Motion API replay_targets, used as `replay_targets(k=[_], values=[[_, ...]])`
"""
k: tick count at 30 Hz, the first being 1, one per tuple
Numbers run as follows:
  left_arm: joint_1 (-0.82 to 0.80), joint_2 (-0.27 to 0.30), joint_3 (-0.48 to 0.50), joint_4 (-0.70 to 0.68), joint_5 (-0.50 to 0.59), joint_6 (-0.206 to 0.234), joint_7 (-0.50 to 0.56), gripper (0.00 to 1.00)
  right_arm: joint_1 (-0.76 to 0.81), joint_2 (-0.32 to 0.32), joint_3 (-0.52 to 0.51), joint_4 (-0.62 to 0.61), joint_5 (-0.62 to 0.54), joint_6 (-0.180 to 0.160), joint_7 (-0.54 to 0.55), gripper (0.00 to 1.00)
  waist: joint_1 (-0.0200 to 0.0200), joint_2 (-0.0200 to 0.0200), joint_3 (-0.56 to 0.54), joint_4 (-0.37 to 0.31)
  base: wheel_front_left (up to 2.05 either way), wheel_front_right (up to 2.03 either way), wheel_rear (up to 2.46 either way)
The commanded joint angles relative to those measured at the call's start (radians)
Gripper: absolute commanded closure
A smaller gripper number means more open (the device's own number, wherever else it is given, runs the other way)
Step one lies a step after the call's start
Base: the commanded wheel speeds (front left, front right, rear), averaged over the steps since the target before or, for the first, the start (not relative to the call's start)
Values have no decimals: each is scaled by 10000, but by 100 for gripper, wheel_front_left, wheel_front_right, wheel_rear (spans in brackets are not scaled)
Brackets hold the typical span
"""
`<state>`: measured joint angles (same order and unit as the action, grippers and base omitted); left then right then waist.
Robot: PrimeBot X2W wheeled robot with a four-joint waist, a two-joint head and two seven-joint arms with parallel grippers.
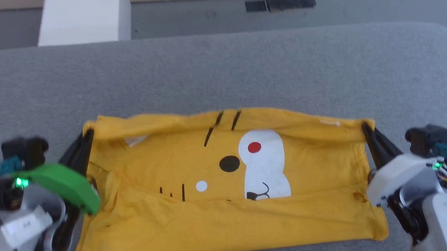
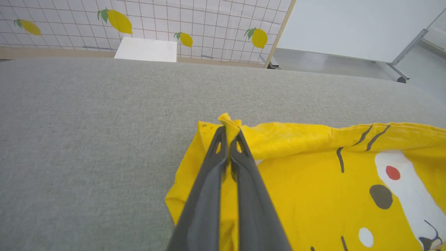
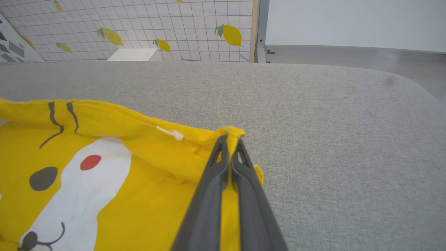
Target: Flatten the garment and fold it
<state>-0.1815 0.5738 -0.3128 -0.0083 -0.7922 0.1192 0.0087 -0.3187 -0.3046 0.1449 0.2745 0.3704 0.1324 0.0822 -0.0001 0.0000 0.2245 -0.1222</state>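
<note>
Garment, a bright yellow T-shirt, lies spread wide from left to right on the near part of a grey, cloth-covered counter, with its print facing up. The print shows a tall white patch with a red dot in it, a black dot just left of the patch, a small white dot nearer, and black stripes running up to the far edge.

A flap of plain yellow cloth is folded over the near part of the shirt and covers the bottom of the white patch. The far edge is drawn into a straight, slightly rolled band between the two far corners, and a small white tag sits on it toward the right.

Left jaws are pressed together, pinching the far left corner of the shirt; a bit of yellow cloth pokes out past their tips in the left wrist view. Right jaws are likewise pressed together on the far right corner, with the hem bunched at their tips. A green cover sits on the left wrist.

Beyond the far edge of the counter stands a white block, and behind it a tiled wall with lemon stickers.
</note>
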Motion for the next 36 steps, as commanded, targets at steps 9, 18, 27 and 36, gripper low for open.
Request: replay_targets(k=[9,18,27,36], values=[[3027,-101,-24,-874,-1041,523,303,100,1429,-534,-232,-113,-39,-17,1411,100,1,0,-834,801,0,0,0],[3467,-562,-874,105,-1349,189,841,100,1563,-765,178,811,-420,-17,2798,100,1,0,-793,937,0,0,0],[3202,-999,-1077,687,-1461,69,794,0,1805,-311,-326,1020,-234,-17,3536,0,1,0,-1000,1142,0,0,0],[2395,-1249,-678,497,-91,177,-1579,0,2899,758,-1902,-669,-201,-17,2602,0,1,0,-1272,1327,0,0,0]])
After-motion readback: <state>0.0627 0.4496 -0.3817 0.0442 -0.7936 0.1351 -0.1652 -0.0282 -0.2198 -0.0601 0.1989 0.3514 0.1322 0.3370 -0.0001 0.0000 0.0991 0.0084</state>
